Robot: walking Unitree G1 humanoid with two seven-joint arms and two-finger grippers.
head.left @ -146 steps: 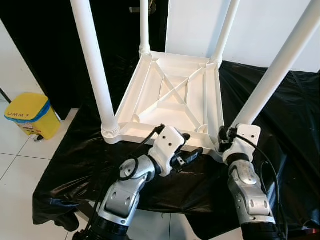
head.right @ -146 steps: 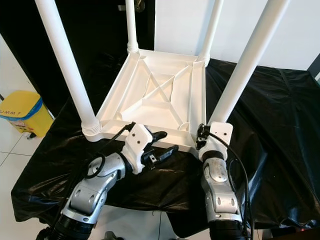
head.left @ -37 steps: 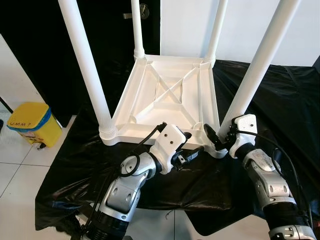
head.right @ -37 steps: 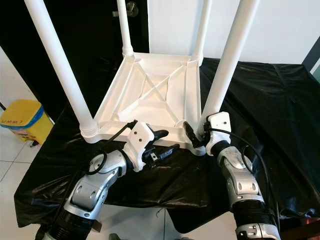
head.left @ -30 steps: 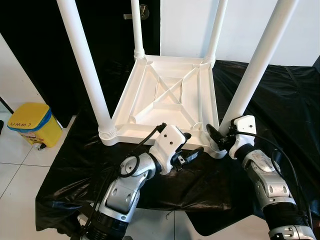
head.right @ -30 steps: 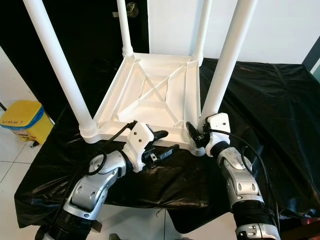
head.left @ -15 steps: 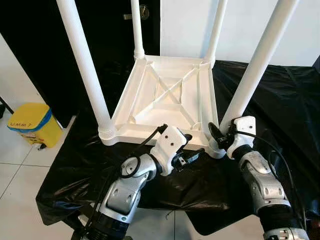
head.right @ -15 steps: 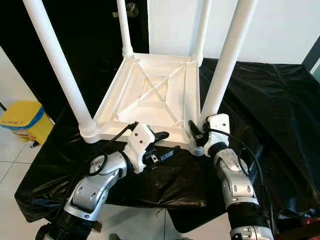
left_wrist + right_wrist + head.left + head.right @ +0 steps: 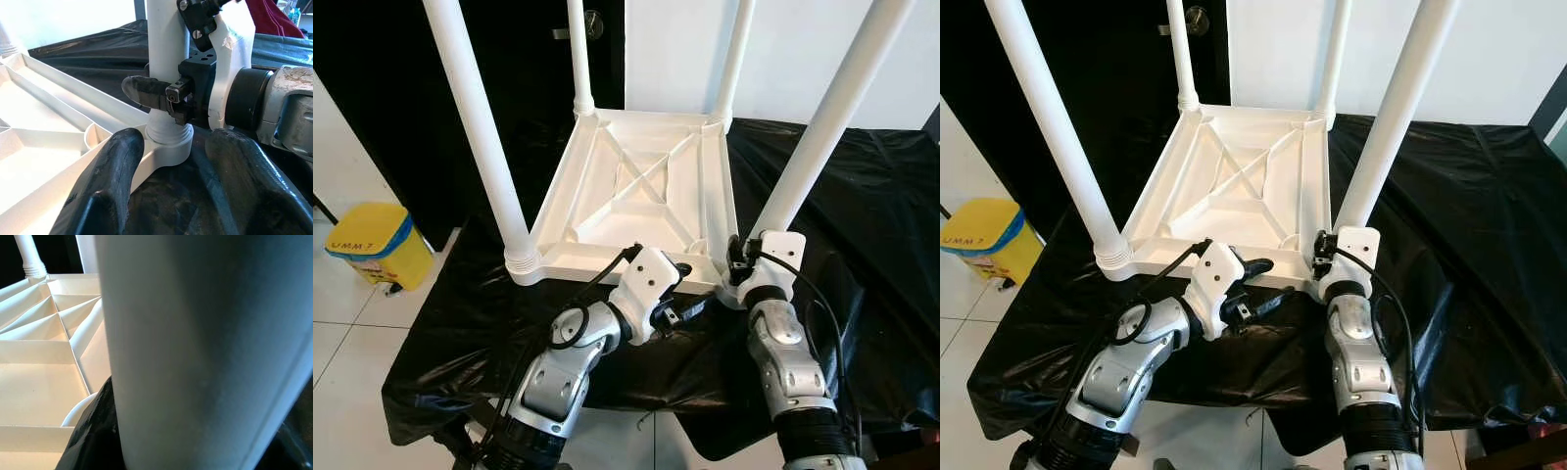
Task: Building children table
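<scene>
The white children table (image 9: pixel 646 191) lies upside down on a surface draped in black sheet (image 9: pixel 862 225), its ribbed underside facing up and all four legs standing in their corner sockets. The near right leg (image 9: pixel 803 166) rises from the corner socket nearest the robot on its right side. The right gripper (image 9: pixel 168 98) is at the base of that leg, just above the threaded collar; in the left wrist view one black finger (image 9: pixel 142 92) presses against the front of the leg, and the right wrist view looks straight onto the leg's white wall, so the fingers appear clenched around it.

The left gripper (image 9: pixel 680 299) sits at the near edge of the tabletop, between the two near corners, its fingers (image 9: pixel 115 181) spread apart and holding nothing, one on each side of the edge by the socket.

The step in hand looks like seating or tightening this last leg. The next move probably calls for turning the leg in its thread while the left gripper steadies the frame, then letting go.

A yellow bin (image 9: pixel 367 240) stands on the tiled floor, well apart on the left.
</scene>
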